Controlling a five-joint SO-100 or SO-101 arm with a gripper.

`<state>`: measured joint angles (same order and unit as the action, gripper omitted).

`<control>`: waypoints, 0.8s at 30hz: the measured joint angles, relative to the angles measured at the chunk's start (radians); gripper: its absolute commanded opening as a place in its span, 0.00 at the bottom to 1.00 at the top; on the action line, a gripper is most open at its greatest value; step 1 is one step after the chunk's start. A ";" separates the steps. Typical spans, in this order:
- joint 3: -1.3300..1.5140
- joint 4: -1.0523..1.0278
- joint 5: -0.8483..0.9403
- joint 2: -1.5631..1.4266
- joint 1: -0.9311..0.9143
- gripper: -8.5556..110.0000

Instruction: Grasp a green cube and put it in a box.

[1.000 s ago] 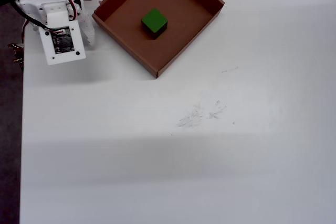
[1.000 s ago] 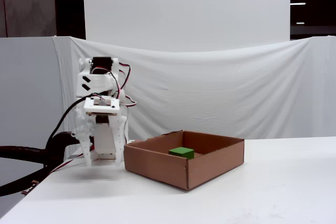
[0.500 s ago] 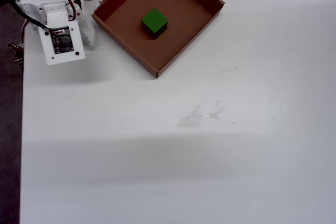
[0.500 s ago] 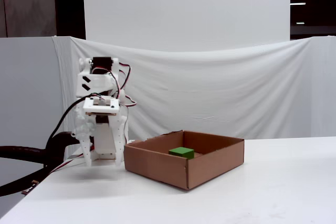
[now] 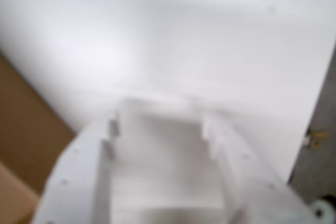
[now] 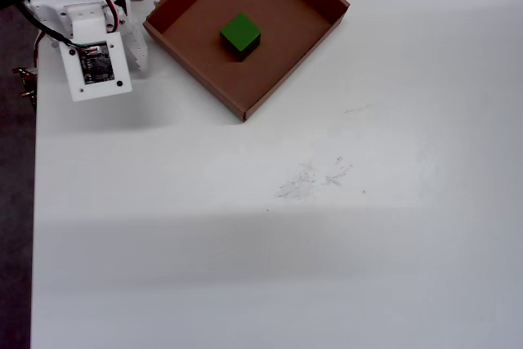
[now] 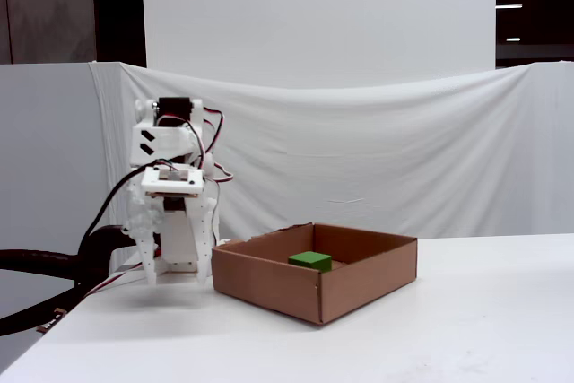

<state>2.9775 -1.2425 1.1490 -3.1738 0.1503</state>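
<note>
The green cube (image 6: 240,33) sits on the floor of the box (image 6: 306,37), near its centre, clear of all walls. The gripper (image 5: 160,116) hangs folded over bare table left of the box in the overhead view, holding nothing; its fingers are part open.

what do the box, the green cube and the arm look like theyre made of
The box looks like plain brown cardboard with a matte finish; its low folded walls show thin cut edges. The green cube has a flat, even green top and darker sides, so it may be painted wood or plastic; the look leaves that open. The arm looks like white matte plastic, with red and black wires running along it.
</note>
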 measured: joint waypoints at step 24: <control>0.000 0.000 -0.012 0.000 0.000 0.25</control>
<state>2.9775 -1.2425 1.1367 -3.1738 0.1503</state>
